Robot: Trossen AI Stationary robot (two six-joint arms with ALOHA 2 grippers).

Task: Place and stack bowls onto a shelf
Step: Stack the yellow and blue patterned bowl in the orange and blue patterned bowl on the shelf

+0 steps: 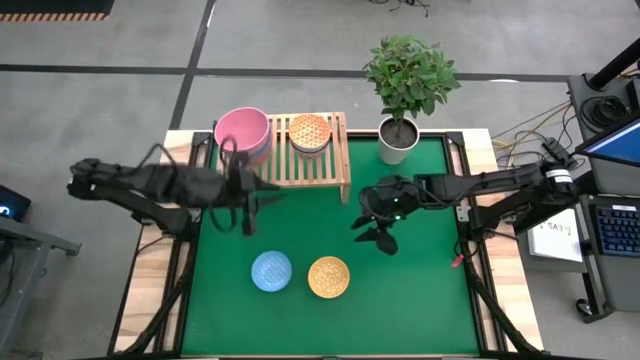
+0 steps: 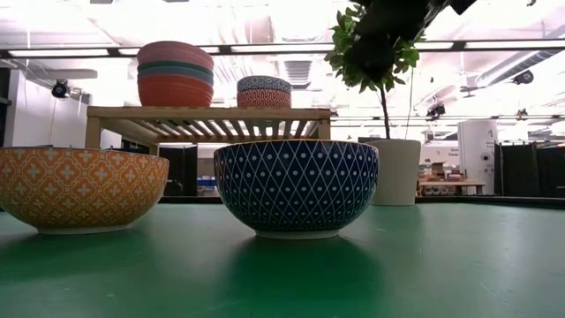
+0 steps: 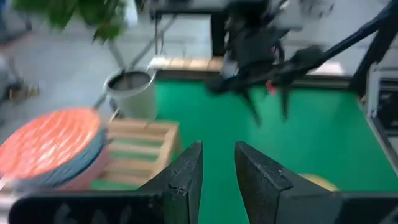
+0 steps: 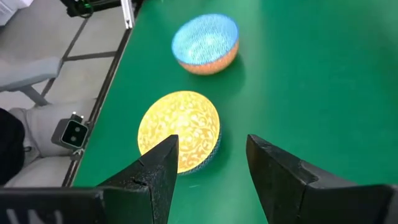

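Two bowls sit on the green mat: one light blue inside and orange-patterned outside [image 1: 271,270] [image 2: 79,187] [image 4: 205,40], one yellow inside and dark-blue-patterned outside [image 1: 328,276] [image 2: 296,187] [image 4: 179,130]. The wooden shelf [image 1: 300,165] [image 2: 207,115] carries a stack topped by a pink bowl [image 1: 243,132] [image 2: 175,75] and a stack topped by an orange patterned bowl [image 1: 309,132] [image 3: 56,143]. My left gripper [image 1: 268,194] [image 3: 217,174] is open and empty, just in front of the shelf. My right gripper [image 1: 372,236] [image 4: 208,168] is open, above the mat, just behind and slightly right of the yellow bowl.
A white pot with a leafy plant [image 1: 399,140] [image 2: 393,172] stands at the mat's far edge, right of the shelf. The wooden table border [image 1: 150,290] frames the mat. Bare mat [image 1: 420,300] lies to the right of the two bowls and near the front edge.
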